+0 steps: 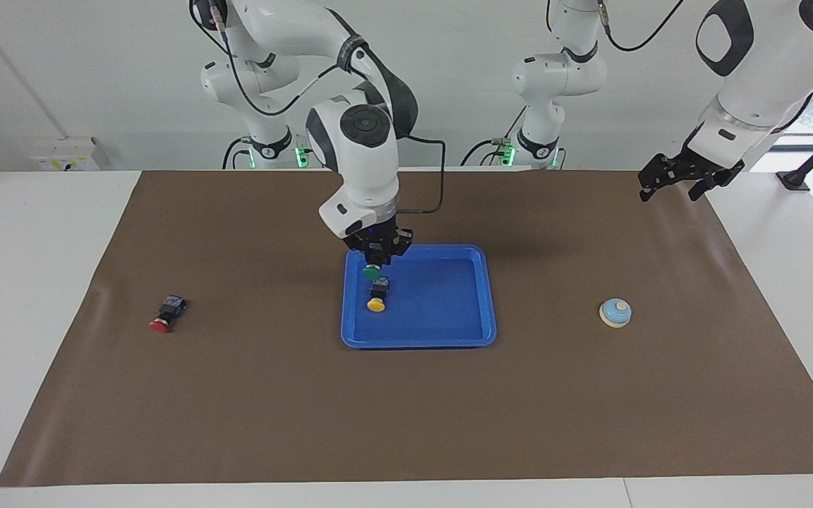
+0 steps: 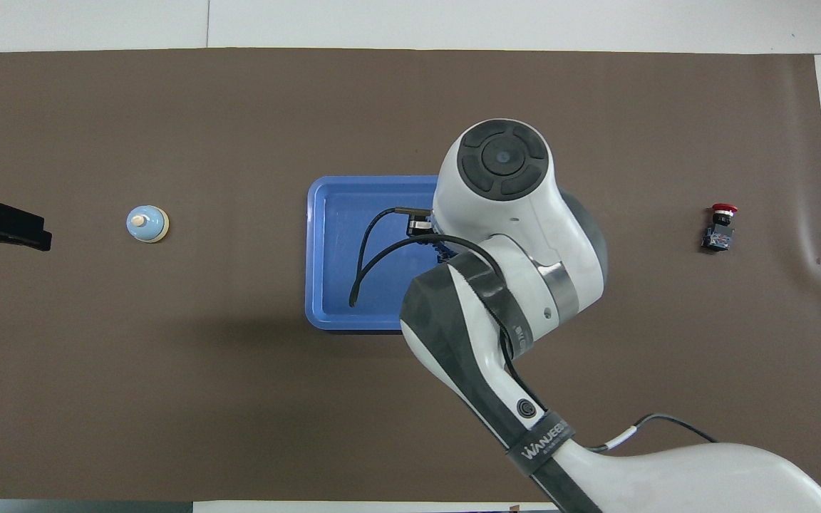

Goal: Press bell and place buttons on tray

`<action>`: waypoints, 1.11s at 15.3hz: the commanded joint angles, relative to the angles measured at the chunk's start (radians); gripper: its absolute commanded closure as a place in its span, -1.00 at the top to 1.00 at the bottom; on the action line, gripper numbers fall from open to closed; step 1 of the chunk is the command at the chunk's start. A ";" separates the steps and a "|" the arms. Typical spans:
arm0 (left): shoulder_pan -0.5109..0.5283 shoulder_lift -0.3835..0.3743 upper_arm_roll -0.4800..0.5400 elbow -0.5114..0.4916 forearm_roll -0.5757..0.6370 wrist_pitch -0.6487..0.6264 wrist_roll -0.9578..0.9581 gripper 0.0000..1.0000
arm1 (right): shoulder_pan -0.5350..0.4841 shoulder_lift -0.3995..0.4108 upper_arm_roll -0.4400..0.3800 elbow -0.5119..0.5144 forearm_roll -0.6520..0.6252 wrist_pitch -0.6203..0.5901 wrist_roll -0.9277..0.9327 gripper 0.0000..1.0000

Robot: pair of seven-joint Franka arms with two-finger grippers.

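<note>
Right tool [image 1: 376,258] gripping green button [image 1: 371,271] over blue tray [image 1: 449,337] (brown mat [image 1: 406,409]), white wall

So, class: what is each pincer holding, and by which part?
The right pincer, over the tray, holds the green button by its black body, cap hanging down. The left pincer is open and holds nothing.

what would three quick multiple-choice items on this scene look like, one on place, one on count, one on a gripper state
1. Where is the red button?
A. in the tray
B. on the mat toward the right arm's end
C. beside the bell

2. How many buttons lie in the tray?
A. one
B. two
C. three

3. The right gripper is
A. open over the bell
B. shut on the green button
C. open on the mat

Answers: 1 B, it lies alone on the brown mat. 2 A, only the yellow button rests there. 3 B, the green button hangs in it over the tray.
</note>
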 commanded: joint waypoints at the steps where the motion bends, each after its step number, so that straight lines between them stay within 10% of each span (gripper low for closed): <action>1: -0.001 -0.002 0.007 0.012 -0.015 -0.016 0.009 1.00 | 0.044 0.070 -0.003 0.030 0.028 0.079 0.083 -1.00; 17: -0.001 -0.002 0.007 0.012 -0.015 -0.016 0.009 1.00 | 0.064 0.150 -0.005 -0.141 0.015 0.413 0.050 -1.00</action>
